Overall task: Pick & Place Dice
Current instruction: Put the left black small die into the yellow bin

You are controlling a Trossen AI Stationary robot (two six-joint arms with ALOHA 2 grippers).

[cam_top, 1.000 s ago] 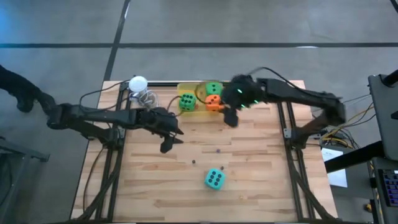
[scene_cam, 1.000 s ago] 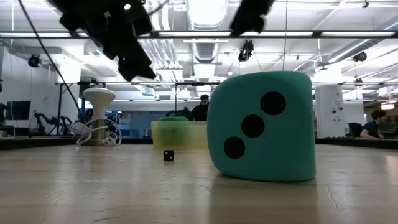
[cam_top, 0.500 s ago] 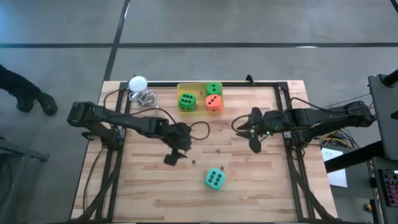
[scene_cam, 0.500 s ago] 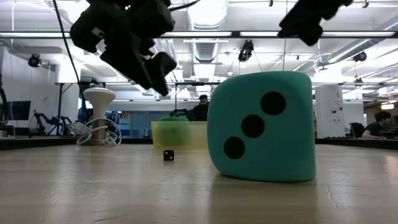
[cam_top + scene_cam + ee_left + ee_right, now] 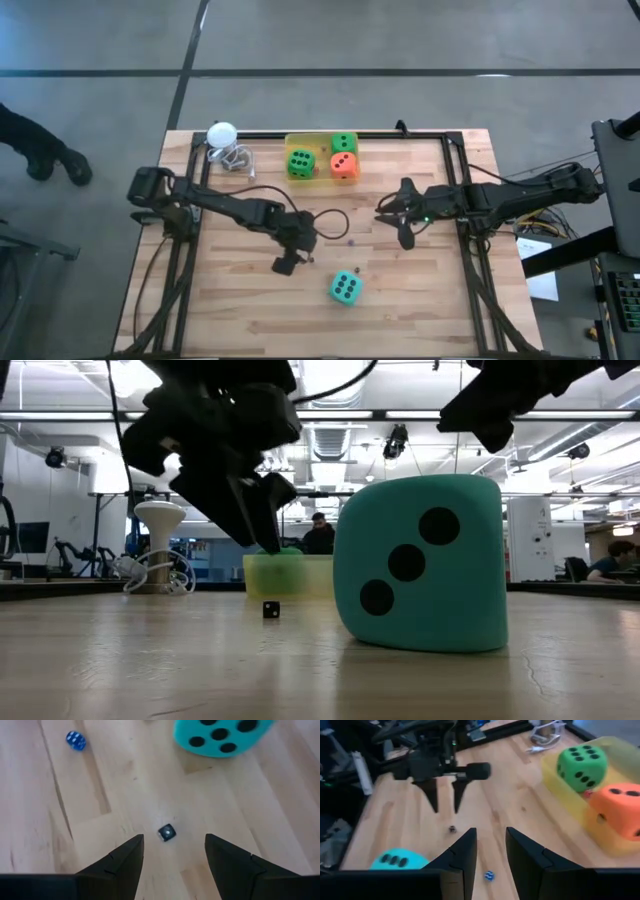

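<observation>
The teal die [image 5: 345, 288] is set on the bare wood near the table's front edge, well apart from the others. It is a soft-looking cube with black pips; no long axis is shown. A six-pip face is turned up, and a three-pip face [image 5: 407, 563] is turned toward the low camera. Its edges are turned slightly off the line of the table boards.

Two green dice [image 5: 300, 163] [image 5: 343, 144] and the orange die [image 5: 343, 165] are held in a yellow tray [image 5: 316, 178] at the table's back edge. A three-pip face is turned up on the orange die.

A tiny black die [image 5: 167, 832] and a tiny blue die [image 5: 75, 740] are seen on the wood near the teal die.

The left gripper [image 5: 291, 262] is held above the tiny black die, fingers [image 5: 125, 862] spread apart and empty. The right gripper [image 5: 404, 234] is held over the table's right half, fingers [image 5: 465, 855] narrowly apart, nothing between them.

A white round-topped stand is seen at the back left corner.
</observation>
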